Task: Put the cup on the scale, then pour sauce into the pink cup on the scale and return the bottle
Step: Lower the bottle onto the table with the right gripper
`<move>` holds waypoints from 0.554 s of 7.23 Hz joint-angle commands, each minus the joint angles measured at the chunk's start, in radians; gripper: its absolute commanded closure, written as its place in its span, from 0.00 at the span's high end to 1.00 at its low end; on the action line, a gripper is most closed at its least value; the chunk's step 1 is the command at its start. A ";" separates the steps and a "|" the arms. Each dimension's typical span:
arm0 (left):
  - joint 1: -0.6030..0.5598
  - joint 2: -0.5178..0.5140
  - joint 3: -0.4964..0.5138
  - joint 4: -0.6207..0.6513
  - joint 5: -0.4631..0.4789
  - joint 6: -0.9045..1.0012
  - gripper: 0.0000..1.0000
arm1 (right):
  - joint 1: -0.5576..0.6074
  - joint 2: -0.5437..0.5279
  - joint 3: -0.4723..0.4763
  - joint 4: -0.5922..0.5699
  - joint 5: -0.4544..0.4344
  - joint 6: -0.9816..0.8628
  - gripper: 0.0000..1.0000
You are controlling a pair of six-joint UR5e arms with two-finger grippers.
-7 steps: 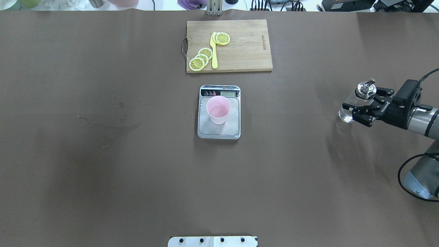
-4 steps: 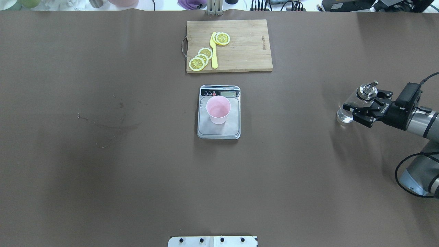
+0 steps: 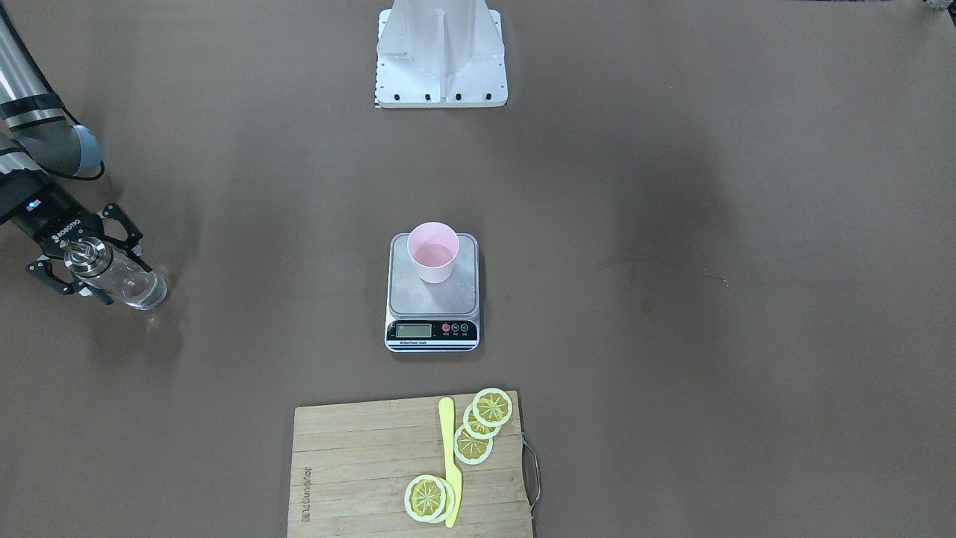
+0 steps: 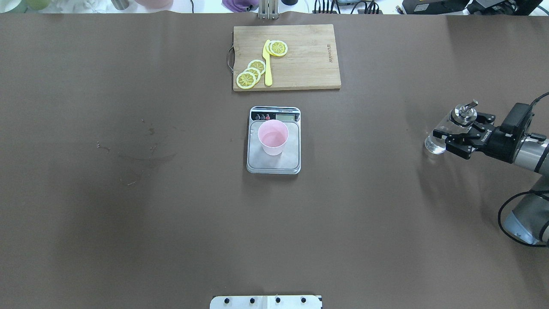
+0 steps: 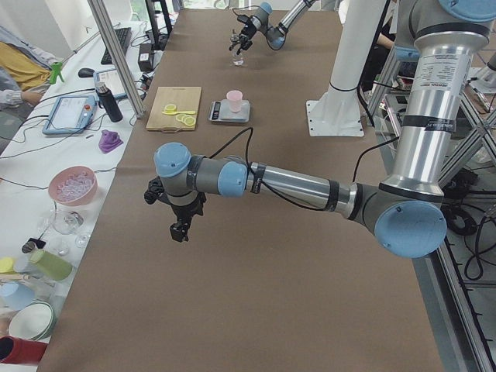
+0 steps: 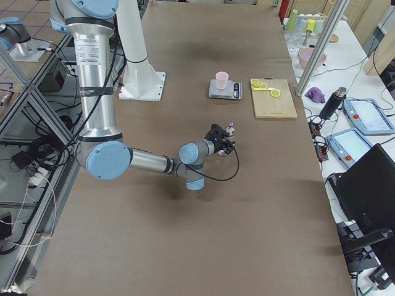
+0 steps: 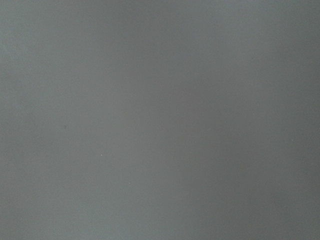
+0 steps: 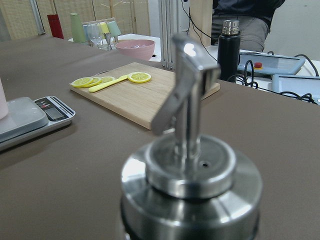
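Far right, the right hand [image 4: 448, 136] pinches the bottle [image 4: 434, 145], base near the tabletop [image 4: 386, 214]: the return step, I judge. Next: let go without tipping it.

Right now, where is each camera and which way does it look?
Front-facing: across the table, looking steeply down toward the robot's base; right gripper at left.
Overhead: behind the robot, looking forward and down; right arm enters right.
Exterior left: table end; left arm near.
Exterior right: opposite end; right arm near.
Left wrist: bare table only.
Right wrist: the bottle, close up.
Front-facing and overhead share the cup on the scale.
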 commanded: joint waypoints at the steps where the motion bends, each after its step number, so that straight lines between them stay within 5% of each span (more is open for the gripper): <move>1: 0.000 0.001 -0.002 0.000 0.000 0.000 0.98 | 0.008 -0.049 0.032 0.000 0.008 -0.007 1.00; 3: 0.002 0.001 -0.002 0.000 0.000 -0.020 0.98 | 0.038 -0.112 0.035 0.050 0.101 -0.013 1.00; 4: 0.000 0.001 -0.005 0.000 0.000 -0.026 0.98 | 0.133 -0.116 0.031 0.041 0.237 -0.018 1.00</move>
